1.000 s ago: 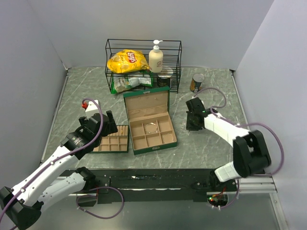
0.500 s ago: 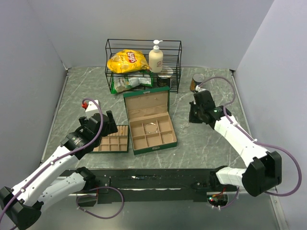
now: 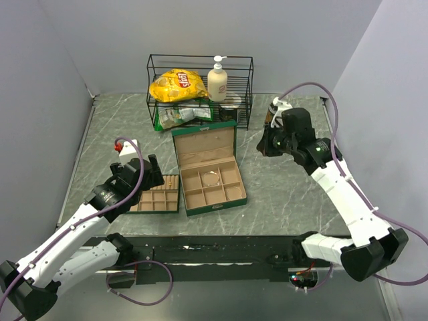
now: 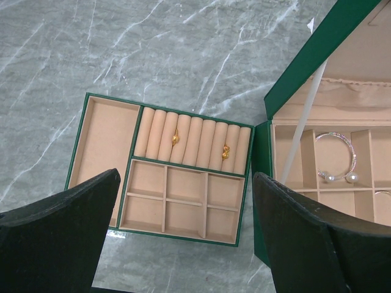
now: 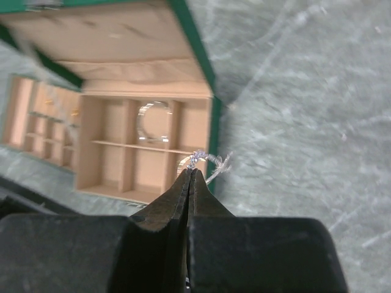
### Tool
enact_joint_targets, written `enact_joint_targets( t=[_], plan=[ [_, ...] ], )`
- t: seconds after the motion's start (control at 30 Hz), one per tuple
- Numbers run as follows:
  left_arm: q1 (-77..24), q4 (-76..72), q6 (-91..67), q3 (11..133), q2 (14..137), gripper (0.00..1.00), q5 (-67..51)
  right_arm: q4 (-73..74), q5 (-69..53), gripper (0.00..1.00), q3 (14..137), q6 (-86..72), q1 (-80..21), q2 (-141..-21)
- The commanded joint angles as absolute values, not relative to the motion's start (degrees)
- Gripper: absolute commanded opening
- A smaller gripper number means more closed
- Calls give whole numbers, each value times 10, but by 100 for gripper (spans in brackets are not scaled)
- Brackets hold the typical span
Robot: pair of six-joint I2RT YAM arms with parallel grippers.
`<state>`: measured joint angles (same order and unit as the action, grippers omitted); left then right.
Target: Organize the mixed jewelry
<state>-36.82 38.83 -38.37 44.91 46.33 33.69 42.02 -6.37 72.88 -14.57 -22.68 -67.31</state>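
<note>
Grey marble table [image 3: 281, 200] carries your open green box [image 3: 204, 144] in the middle, with a tray [image 4: 101, 140] just to its left. Your left gripper [image 3: 148, 175] hangs over the tray, jaws spread wide and holding nothing. Two gold rings [image 4: 175, 138] sit in the tray's rolls, and a bangle [image 4: 333, 135] lies in a box compartment. Your right gripper [image 5: 190, 174] is raised to the right of the box, pinched tight on a silvery piece [image 5: 214, 163]. It is perhaps a thin chain necklace, though it is blurred.
</note>
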Motion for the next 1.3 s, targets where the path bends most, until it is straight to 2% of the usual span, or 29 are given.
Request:
enact_joint_targets(
  t=[0.0,0.33,1.27],
  plan=[
    [-365,376,-378,464,455,96,334,437,-105,0,801,-120,-250,-663],
    [-365,376,-378,463,454,96,333,422,-120,0,861,-108,-302,-732],
    [-365,379,-379,464,466,96,336,394,-134,0,1020,-76,-327,-983]
  ],
)
